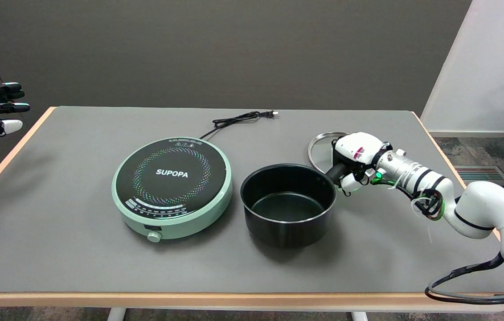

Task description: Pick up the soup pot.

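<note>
The counter (pixel 55 249) is grey with a wood edge, and that edge runs along the bottom of the picture. A bit right of the middle sits the pot (pixel 288 206). It is black and there is nothing in it. It stands upright on the counter. At its upper right side the right hand (pixel 355 161) is wrapped around the pot's handle (pixel 334 170) and holds it tight. The white arm comes in from the lower right corner. Left of the pot, close by, sits the round green cooker (pixel 172 187) with a black top. Behind the hand a lid (pixel 321 149) lies flat. Farther back, near the top middle, the cooker's black cord (pixel 238 119) lies loose, with its plug (pixel 271 114) at the end.
</note>
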You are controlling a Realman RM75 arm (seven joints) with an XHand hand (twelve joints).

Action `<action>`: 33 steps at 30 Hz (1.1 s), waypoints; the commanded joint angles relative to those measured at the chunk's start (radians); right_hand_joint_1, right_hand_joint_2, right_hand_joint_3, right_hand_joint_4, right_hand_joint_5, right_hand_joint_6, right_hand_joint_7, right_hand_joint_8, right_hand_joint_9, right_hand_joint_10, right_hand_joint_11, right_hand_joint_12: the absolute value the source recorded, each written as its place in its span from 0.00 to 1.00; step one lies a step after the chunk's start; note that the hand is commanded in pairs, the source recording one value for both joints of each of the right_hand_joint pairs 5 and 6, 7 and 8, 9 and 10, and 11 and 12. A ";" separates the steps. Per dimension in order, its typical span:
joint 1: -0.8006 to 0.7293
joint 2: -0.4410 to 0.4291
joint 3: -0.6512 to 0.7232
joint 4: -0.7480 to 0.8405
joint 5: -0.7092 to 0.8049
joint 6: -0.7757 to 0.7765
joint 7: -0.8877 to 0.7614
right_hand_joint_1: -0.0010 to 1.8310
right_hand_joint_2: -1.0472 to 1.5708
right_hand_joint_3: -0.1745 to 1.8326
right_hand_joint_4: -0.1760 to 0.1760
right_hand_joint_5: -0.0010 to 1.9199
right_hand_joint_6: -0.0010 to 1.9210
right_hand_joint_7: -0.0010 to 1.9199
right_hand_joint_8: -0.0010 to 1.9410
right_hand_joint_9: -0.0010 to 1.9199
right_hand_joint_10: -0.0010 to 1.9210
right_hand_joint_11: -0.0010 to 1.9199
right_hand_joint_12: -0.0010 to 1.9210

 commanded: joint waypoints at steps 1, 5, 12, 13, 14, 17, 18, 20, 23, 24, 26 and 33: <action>-0.008 -0.020 0.077 -0.004 0.058 -0.080 0.001 0.62 0.70 0.43 0.45 1.00 1.00 1.00 0.99 1.00 1.00 1.00 1.00; -0.013 -0.041 0.118 -0.002 0.061 -0.112 0.001 0.61 0.71 0.43 0.45 1.00 1.00 1.00 0.99 1.00 1.00 1.00 1.00; -0.016 -0.055 0.143 -0.010 0.083 -0.142 0.001 0.45 0.64 0.66 0.45 1.00 1.00 1.00 0.99 1.00 1.00 1.00 1.00; -0.018 -0.055 0.145 -0.009 0.083 -0.144 0.001 0.39 0.67 0.56 0.45 1.00 1.00 1.00 0.99 1.00 1.00 1.00 1.00; -0.019 -0.055 0.147 -0.008 0.083 -0.147 0.001 0.35 0.72 0.48 0.45 1.00 1.00 1.00 0.99 1.00 1.00 1.00 1.00; -0.026 -0.057 0.155 -0.003 0.092 -0.152 0.001 0.32 0.80 0.36 0.44 1.00 1.00 1.00 0.99 1.00 1.00 1.00 1.00; -0.028 -0.057 0.156 -0.001 0.096 -0.152 0.001 0.32 0.85 0.31 0.44 1.00 1.00 1.00 0.99 1.00 1.00 1.00 1.00; -0.030 -0.058 0.156 0.001 0.098 -0.153 0.001 0.35 0.88 0.26 0.44 1.00 1.00 1.00 0.99 1.00 1.00 1.00 1.00; -0.032 -0.058 0.156 0.003 0.098 -0.153 0.001 0.39 0.87 0.25 0.44 1.00 1.00 1.00 0.99 1.00 1.00 1.00 1.00; -0.032 -0.058 0.156 0.005 0.098 -0.154 0.001 0.41 0.86 0.28 0.44 1.00 1.00 1.00 0.99 1.00 1.00 1.00 1.00; -0.032 -0.058 0.157 0.007 0.103 -0.162 0.000 0.43 0.85 0.32 0.44 1.00 1.00 1.00 0.99 1.00 1.00 1.00 1.00; -0.032 -0.076 0.185 0.019 0.106 -0.177 -0.004 0.45 0.83 0.42 0.44 1.00 1.00 1.00 0.99 1.00 1.00 1.00 1.00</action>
